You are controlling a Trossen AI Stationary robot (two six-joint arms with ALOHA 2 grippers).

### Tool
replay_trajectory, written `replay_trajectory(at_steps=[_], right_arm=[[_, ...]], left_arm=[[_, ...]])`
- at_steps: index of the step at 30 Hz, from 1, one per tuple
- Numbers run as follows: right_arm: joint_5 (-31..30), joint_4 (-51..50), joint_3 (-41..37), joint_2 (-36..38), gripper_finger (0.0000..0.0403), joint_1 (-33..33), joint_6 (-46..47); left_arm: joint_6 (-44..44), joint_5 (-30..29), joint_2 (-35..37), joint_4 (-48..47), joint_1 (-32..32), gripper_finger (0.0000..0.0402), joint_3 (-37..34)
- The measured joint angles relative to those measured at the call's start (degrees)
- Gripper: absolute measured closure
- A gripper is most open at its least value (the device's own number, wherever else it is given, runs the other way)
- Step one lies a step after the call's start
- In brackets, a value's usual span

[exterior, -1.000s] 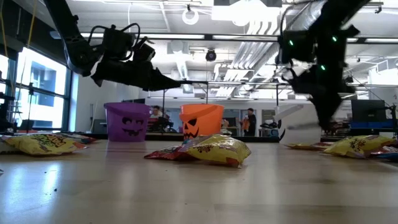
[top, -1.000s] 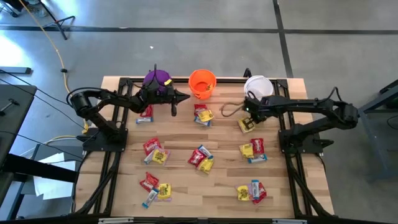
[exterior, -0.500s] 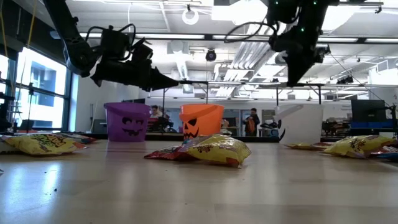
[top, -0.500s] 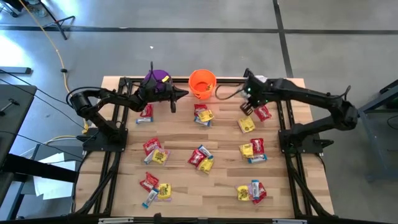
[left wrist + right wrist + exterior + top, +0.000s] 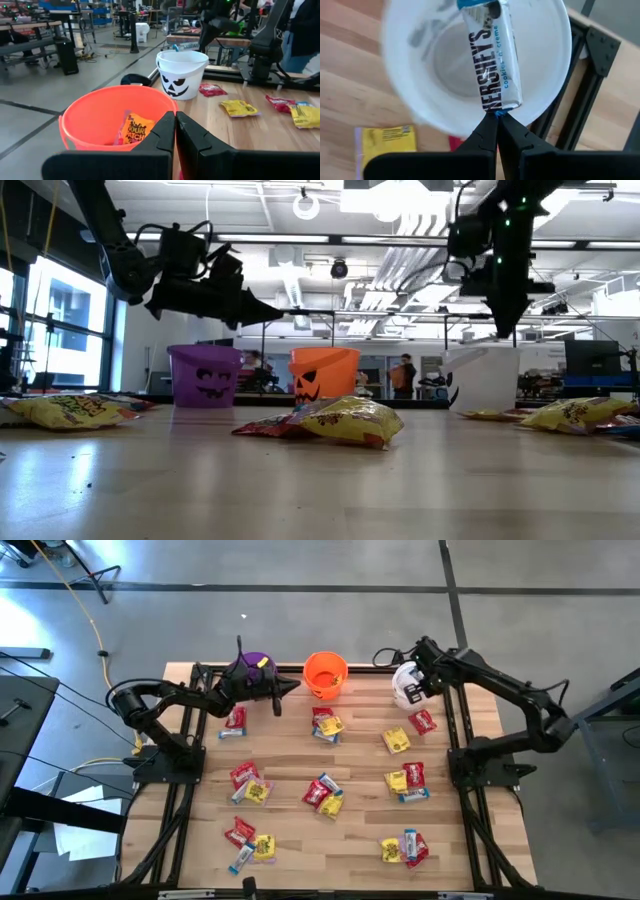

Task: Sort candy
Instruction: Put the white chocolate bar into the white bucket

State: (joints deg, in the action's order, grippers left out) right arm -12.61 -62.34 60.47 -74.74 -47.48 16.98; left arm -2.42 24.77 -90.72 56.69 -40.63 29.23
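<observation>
My right gripper (image 5: 496, 116) hangs over the white bucket (image 5: 415, 95) at the far right of the table (image 5: 290, 840), fingers pinched together on the end of one slim bar (image 5: 491, 60). The bar has a white wrapper with a blue end, and dark lettering down its length reads "HERSHEY'S" with "cookies 'n' creme" in smaller blue type beside it. It dangles straight above the bucket's open mouth. From the low camera that gripper (image 5: 503, 330) points down just above the bucket's rim, and the bucket (image 5: 483, 380) shows a black jack-o'-lantern face.

My left gripper (image 5: 175, 120) is held above the far left of the table near the purple bucket (image 5: 252, 668), fingers pressed together with nothing between them. Past its tips sits the orange bucket (image 5: 90, 117), and inside it lies a yellow packet (image 5: 136, 129) on which I can read "OUR" and "ATCH" in part. The purple bucket (image 5: 205, 375) and orange bucket (image 5: 322, 372) carry different carved-face prints.

The rest of the candy (image 5: 322, 792) lies scattered over the wooden top in small mixed clusters: flat red packets, yellow packets and blue-and-white bars, from just in front of the buckets to the near edge. One red packet (image 5: 422, 722) and one yellow packet (image 5: 396, 741) lie just near of the white bucket. Their printing is too small to read from above.
</observation>
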Motion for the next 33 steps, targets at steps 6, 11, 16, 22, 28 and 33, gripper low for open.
replay_trajectory(at_steps=[6, 11, 16, 22, 28, 33], right_arm=[[1.7, 3.8, -1.1, -4.4, 0.0403, -3.1, -2.5], [1.7, 6.0, -1.1, -7.8, 0.0403, -3.9, -4.3], [1.9, 6.0, -1.1, -10.2, 0.0403, -3.9, -6.0], [1.9, 6.9, -1.1, -10.4, 0.0403, -3.9, -7.0], [1.9, 5.8, -1.1, -10.4, 0.0388, -3.9, -6.8], [0.6, 3.1, 0.5, -10.4, 0.0344, -3.8, -6.5]], left_arm=[[0.3, 0.0, 0.0, 0.0, 0.0, 0.0401, 0.0], [2.0, 0.0, 0.0, 0.0, 0.3, 0.0402, 0.0], [1.3, 0.0, 0.0, 0.1, 1.5, 0.0402, 0.0], [-0.5, 0.0, 0.0, 0.1, 2.4, 0.0401, 0.0], [-2.3, 0.0, 0.0, 0.1, 2.5, 0.0401, 0.0], [-4.2, 0.0, 0.0, 0.2, 2.5, 0.0402, 0.0]])
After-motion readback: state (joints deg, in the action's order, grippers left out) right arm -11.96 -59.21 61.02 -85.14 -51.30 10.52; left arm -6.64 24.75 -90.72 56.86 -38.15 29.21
